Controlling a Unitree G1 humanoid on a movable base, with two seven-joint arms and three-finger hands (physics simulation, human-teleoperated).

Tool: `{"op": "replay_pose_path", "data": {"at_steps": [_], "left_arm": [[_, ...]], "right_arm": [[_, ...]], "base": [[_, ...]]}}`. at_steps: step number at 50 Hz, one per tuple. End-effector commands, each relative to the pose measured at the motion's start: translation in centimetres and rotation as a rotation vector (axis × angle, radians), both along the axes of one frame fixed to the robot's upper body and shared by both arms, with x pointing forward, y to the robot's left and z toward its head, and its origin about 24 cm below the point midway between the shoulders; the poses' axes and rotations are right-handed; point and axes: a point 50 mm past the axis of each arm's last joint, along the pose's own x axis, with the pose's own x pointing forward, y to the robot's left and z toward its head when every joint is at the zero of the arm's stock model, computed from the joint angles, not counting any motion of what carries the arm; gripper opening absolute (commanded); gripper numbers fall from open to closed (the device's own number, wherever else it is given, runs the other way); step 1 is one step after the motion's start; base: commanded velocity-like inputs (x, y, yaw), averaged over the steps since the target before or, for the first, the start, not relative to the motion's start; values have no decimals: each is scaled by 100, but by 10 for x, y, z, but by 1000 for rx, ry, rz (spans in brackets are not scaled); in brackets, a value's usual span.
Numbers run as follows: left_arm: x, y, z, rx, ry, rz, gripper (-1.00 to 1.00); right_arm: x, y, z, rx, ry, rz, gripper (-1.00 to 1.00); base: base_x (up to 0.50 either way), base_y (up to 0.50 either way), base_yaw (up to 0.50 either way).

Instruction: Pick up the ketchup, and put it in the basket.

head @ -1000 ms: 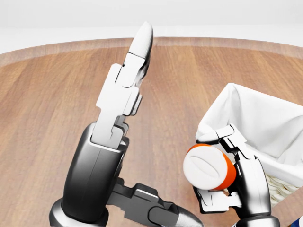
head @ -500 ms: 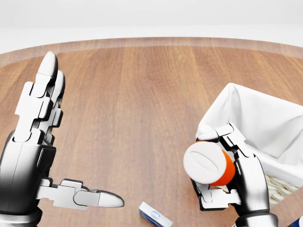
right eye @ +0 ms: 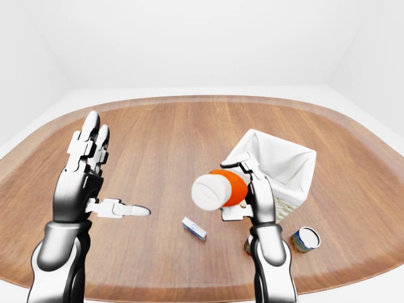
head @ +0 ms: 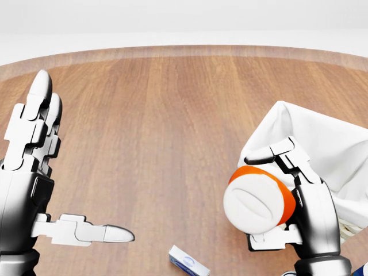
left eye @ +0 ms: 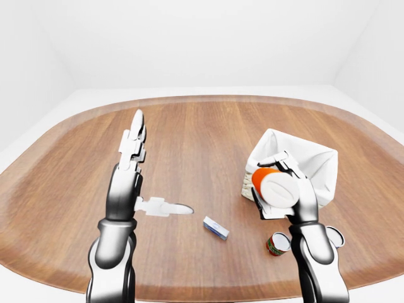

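The right hand (head: 299,201) has its 3 fingers wrapped around the ketchup (head: 259,199), held off the table with its white cap toward the robot, just beside the basket (left eye: 303,161) and level with its nearest corner. The basket, lined in white cloth, sits toward the table's right edge. So the pick-up looks done; what's left is carrying the bottle over the rim and letting go. The left hand (left eye: 129,170) is spread wide, holding nothing. A small box (left eye: 216,228) and 2 cans (right eye: 307,238) lie near the table's near edge.
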Motion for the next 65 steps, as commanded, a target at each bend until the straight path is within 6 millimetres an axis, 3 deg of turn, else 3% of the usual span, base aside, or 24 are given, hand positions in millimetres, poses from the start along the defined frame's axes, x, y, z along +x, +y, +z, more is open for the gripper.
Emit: {"op": "replay_pose_path", "data": {"at_steps": [1, 6, 18, 28, 33, 51, 60, 65], "left_arm": [[3, 3, -3, -8, 14, 9, 100], [8, 5, -9, -19, 43, 15, 100], [10, 5, -17, -24, 82, 19, 100], [13, 5, -25, -28, 115, 22, 100], [12, 5, -22, -28, 102, 21, 100], [10, 6, -20, -30, 93, 25, 100], [12, 6, -21, -31, 98, 25, 100], [11, 5, -20, -28, 91, 23, 100]], "right_arm": [[-3, -2, 14, 25, -65, -15, -100], [-2, -6, 34, -31, -158, -23, -100], [5, -14, 62, -151, -278, -45, -100], [15, -26, 74, -241, -311, -86, -100], [29, -45, 80, -305, -300, -141, -100], [75, -85, 58, -403, -98, -272, -100], [99, -124, 23, -448, 128, -424, -100], [105, -139, 14, -464, 166, -467, -100]], "base": [[0, 0, 0], [0, 0, 0], [0, 0, 0], [0, 0, 0], [0, 0, 0], [0, 0, 0], [0, 0, 0], [0, 0, 0]]}}
